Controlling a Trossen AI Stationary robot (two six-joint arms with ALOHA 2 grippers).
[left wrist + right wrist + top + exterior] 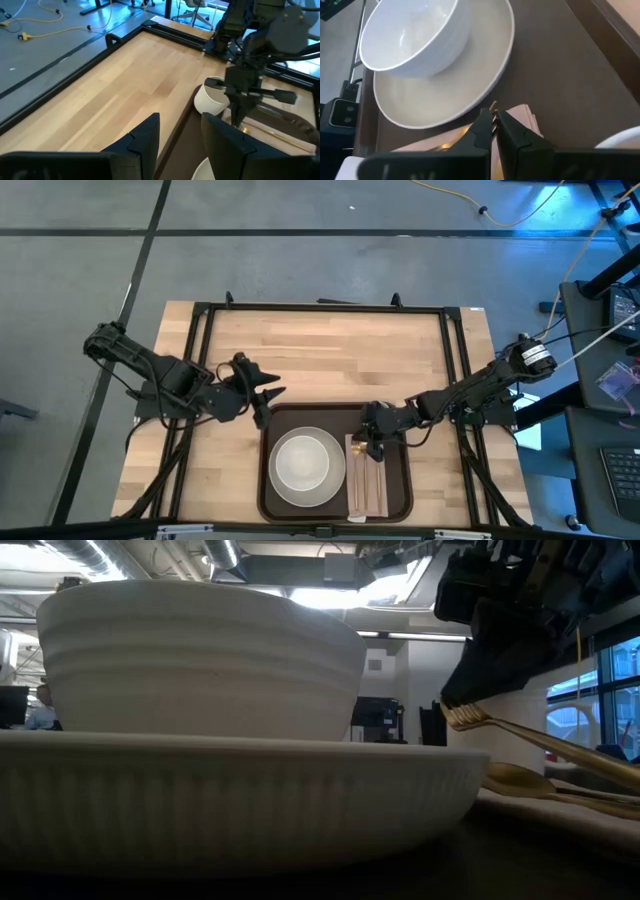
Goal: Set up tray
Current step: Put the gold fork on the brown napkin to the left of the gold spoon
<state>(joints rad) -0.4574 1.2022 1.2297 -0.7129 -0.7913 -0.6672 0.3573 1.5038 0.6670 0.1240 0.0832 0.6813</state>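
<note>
Tray (395, 492) sits at the table's near edge — holds a plate (302, 493) with 1 bowl (301, 461) on it, plus a napkin (367, 486). Right gripper (374, 448) pinches what looks like a gold fork (540, 738) over the napkin. Left gripper (268, 394) hovers beside the tray, fingers apart.

the tray (395, 502) lies at the near middle of the table (330, 355), and on its left part sits a plate (272, 480) with a bowl (302, 459) standing in it. to the right of the plate a napkin (366, 492) lies on the tray with cutlery on top, and a cup (210, 98) stands at the tray's far right corner. the right gripper (375, 446) is over the napkin's far end, closed on the tines of a fork (545, 738) whose handle tilts away from it, while the left gripper (262, 392) hovers over the table just beyond the tray's far left corner, fingers apart.
</note>
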